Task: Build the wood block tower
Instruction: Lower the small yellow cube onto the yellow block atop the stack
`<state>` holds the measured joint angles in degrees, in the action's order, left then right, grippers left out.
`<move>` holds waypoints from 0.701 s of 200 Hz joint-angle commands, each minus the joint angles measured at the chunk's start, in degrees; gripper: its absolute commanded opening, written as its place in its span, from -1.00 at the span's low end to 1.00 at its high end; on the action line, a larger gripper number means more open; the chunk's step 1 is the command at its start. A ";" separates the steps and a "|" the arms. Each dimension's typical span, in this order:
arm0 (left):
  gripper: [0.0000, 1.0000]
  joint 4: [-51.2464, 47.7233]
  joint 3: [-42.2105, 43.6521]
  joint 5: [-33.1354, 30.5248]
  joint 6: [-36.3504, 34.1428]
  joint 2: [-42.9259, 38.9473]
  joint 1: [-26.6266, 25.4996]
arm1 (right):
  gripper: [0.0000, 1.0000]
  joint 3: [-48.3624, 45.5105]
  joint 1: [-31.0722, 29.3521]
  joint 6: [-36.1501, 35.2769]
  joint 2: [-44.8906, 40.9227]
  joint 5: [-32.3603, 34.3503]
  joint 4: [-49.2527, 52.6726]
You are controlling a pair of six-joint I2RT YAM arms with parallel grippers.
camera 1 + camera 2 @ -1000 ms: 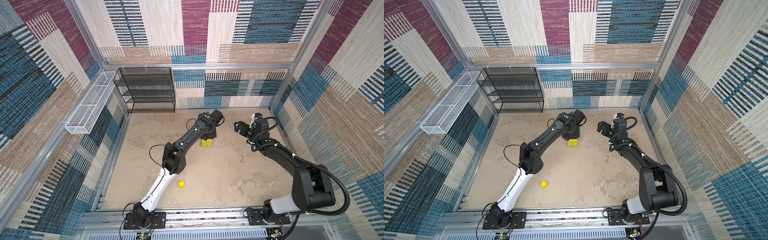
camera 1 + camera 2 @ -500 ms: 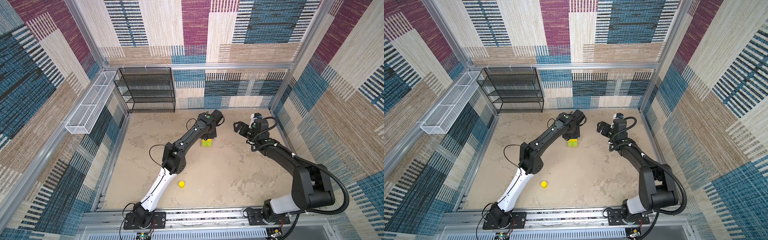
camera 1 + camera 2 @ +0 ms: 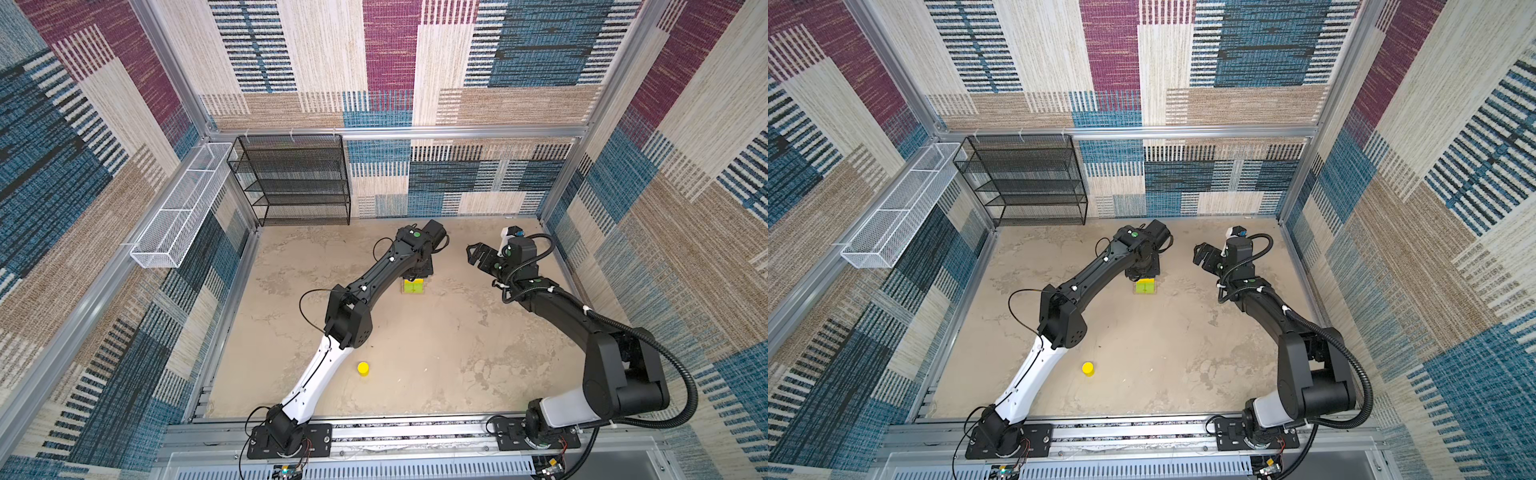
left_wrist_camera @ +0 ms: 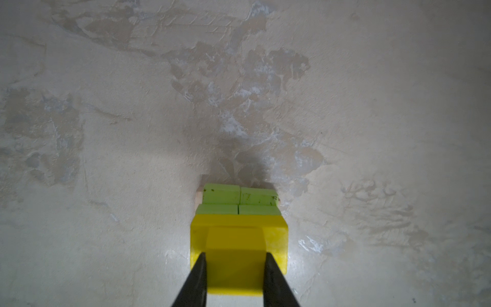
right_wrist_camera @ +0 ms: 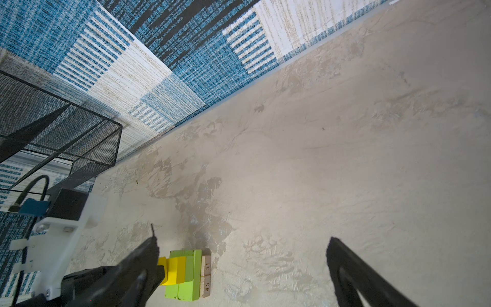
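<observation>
The tower (image 3: 413,286) (image 3: 1145,286) stands mid-floor towards the back. In the right wrist view two numbered tan planks (image 5: 206,273) are lowest, with lime-green blocks (image 5: 186,276) over them and yellow blocks (image 5: 172,271) on top. My left gripper (image 4: 235,256) points straight down over it, shut on the yellow cube (image 4: 235,271), which sits on or just above the long yellow bar (image 4: 239,222); the lime-green blocks (image 4: 239,202) show beyond. A yellow cylinder (image 3: 363,368) (image 3: 1087,368) stands alone near the front. My right gripper (image 3: 478,255) (image 5: 243,255) hovers open and empty to the tower's right.
A black mesh shelf (image 3: 297,183) stands against the back wall at the left. A white wire basket (image 3: 183,208) hangs on the left wall. The left arm's elbow (image 3: 347,320) hangs over the floor between the cylinder and the tower.
</observation>
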<state>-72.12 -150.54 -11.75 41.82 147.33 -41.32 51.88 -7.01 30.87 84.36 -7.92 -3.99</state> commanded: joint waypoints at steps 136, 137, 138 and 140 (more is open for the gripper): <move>-0.22 1.00 -0.10 0.50 1.48 0.07 0.05 | 0.98 0.37 0.14 0.44 0.15 -0.59 -2.04; -0.22 0.97 -0.10 0.50 1.45 0.07 0.03 | 0.99 0.40 0.14 0.47 0.13 -0.60 -2.06; -0.22 0.95 -0.10 0.50 1.45 0.07 0.02 | 0.99 0.36 0.15 0.44 0.16 -0.60 -2.02; -0.22 1.00 -0.10 0.50 1.43 0.13 0.04 | 0.99 0.34 0.15 0.49 0.19 -0.60 -2.04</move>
<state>-71.59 -150.54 -11.60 42.19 147.46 -41.32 51.88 -6.94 30.87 84.42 -7.94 -3.99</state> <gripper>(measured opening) 0.384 0.993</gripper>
